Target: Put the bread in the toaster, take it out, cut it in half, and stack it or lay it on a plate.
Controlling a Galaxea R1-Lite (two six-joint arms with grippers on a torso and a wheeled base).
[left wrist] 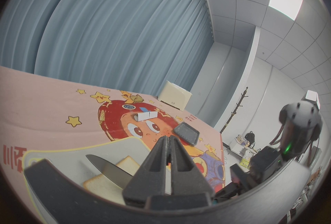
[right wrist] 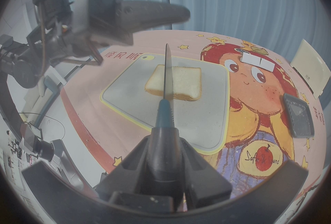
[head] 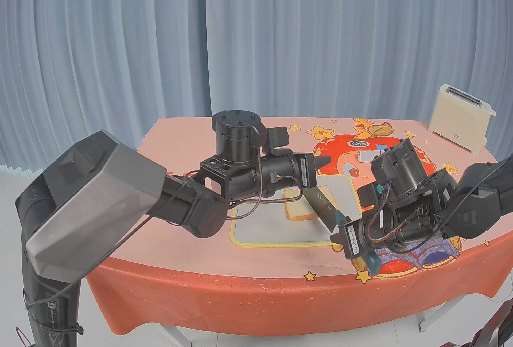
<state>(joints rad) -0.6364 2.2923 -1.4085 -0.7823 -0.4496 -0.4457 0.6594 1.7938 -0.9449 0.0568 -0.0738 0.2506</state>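
A slice of bread (right wrist: 174, 82) lies flat on the grey cutting board (right wrist: 131, 97), whole as far as I can tell. My right gripper (right wrist: 164, 135) is shut on the teal handle of a knife (right wrist: 167, 73). The blade runs across the middle of the slice; whether it touches the bread is unclear. In the head view the blade (head: 320, 201) covers the bread's (head: 297, 210) right part. My left gripper (head: 322, 163) is shut and holds nothing, hovering above the board's far edge. The cream toaster (head: 460, 118) stands at the table's far right corner.
A dark rectangular plate (right wrist: 298, 119) sits on the tablecloth to the right of the board, seen also in the left wrist view (left wrist: 186, 132). A small white block (right wrist: 257, 61) lies beyond the board. The table's front edge is near my right arm.
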